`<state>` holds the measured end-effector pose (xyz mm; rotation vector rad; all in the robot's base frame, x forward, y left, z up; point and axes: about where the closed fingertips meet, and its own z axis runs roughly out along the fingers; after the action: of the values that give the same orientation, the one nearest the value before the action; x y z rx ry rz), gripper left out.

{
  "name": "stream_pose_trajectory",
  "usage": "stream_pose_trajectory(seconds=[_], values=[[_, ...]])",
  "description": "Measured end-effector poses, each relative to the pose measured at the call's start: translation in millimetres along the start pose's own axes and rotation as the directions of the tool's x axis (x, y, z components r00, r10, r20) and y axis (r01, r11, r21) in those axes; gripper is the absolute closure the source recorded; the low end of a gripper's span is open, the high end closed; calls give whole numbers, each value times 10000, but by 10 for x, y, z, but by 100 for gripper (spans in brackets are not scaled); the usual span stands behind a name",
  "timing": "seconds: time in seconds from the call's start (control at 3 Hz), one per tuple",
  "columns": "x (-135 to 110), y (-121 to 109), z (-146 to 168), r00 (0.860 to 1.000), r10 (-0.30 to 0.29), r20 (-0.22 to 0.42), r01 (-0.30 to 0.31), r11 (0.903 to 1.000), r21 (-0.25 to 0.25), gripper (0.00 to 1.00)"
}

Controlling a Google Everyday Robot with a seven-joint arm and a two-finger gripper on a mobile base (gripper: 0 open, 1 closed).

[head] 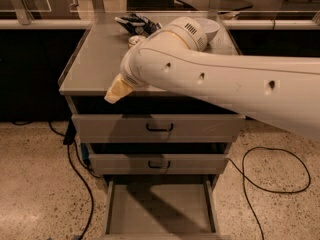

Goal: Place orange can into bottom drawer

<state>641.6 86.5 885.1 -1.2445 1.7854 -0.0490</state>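
Inside what looks like a robotics lab or workshop: a grey metal cabinet [90, 69] with three drawers stands on a speckled terrazzo floor [35, 189]. Black cables [270, 191] trail loose on either side, and a long bench [35, 23] with metal uprights runs behind. A white robot arm [225, 84] reaches across the cabinet top, its gripper [116, 90] hanging at the front left edge.

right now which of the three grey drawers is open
The lowest grey metal drawer, pulled out, plain interior showing; both upper drawers with black handles are shut. The gripper hangs over the cabinet top at its front edge.
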Motion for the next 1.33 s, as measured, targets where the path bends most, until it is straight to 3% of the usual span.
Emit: stream_pose_trajectory(seconds=[0.67, 1.0, 1.33], values=[[-4, -13, -3, 10000, -75, -39, 76, 9999, 152, 0], [29, -1, 76, 9967, 588, -558, -570, 9978, 330, 0], [1, 85, 164, 9701, 2301, -778, -2290, 9732, 234, 0]])
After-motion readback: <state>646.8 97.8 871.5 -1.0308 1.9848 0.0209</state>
